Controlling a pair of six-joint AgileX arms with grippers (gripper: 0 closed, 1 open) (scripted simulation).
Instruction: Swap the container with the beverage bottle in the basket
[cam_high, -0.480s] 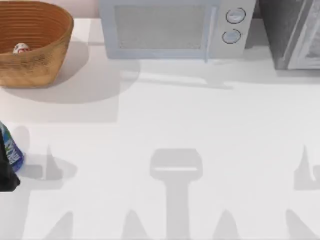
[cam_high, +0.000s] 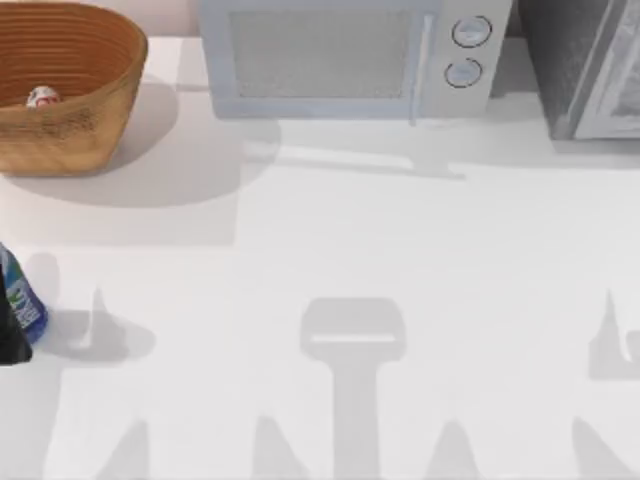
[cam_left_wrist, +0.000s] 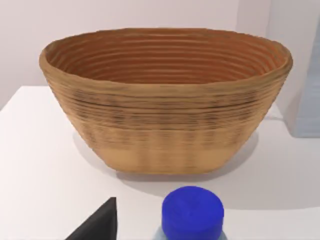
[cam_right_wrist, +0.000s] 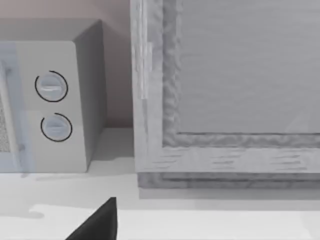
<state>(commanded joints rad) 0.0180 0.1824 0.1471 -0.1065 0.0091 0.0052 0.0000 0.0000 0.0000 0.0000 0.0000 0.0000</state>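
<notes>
The bottle (cam_high: 22, 300), with its blue label and blue cap, is standing at the table's left edge, well in front of the basket (cam_high: 70, 130) as the top view shows it. The left gripper (cam_high: 10, 335) is sitting right against the bottle there, a dark shape cut off by the edge of the view; whether its fingers are closed on the bottle or loose beside it cannot be told. In the left wrist view, the bottle's round blue cap (cam_left_wrist: 192, 212) is showing close to the camera, with one dark finger (cam_left_wrist: 97, 225) beside it and the woven orange-brown basket (cam_left_wrist: 165, 130) sitting farther off on the white table (cam_high: 330, 250).

The can (cam_high: 42, 97) is lying inside the basket, a small white and red shape against the near wall. To the right of the basket, a pale microwave (cam_high: 340, 55) is standing along the back of the table, and a grey cabinet (cam_high: 590, 65) is standing further right again.

In the right wrist view, one dark finger (cam_right_wrist: 97, 222) of the right gripper is showing near the microwave's two dials (cam_right_wrist: 52, 105) and the cabinet front (cam_right_wrist: 235, 95); its grip cannot be told.
</notes>
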